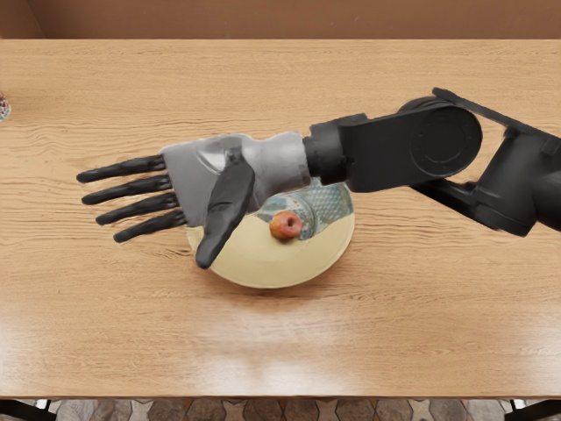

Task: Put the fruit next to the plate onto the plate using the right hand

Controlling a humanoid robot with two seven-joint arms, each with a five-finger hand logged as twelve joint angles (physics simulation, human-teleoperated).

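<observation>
Looking down at the table (412, 333), I see the fruit (286, 225), small, round and reddish, lying on the plate (263, 267), a little right of the plate's middle and slightly toward its near side. It sits just beside the heel of my right hand (203, 178), to the right of my thumb (224, 215). There is a clear gap between them, and nothing of mine touches it.

My hand is wide open and holds nothing. The four fingers (131, 188) run out straight and slightly fanned, pointing toward the picture's left. Their tips reach past the plate's left rim and lie over bare wood. The thumb hangs from the palm toward the near side, crossing the plate's left part, and its tip ends close to the left rim. Whether the thumb rests on the plate or floats above it I cannot tell from this view.

My right arm (412, 145) comes in from the right edge and bends at the dark elbow joint. From there the forearm runs nearly level across the picture to the wrist, which covers the plate's far rim. The grey back of the hand faces up toward the camera.
</observation>
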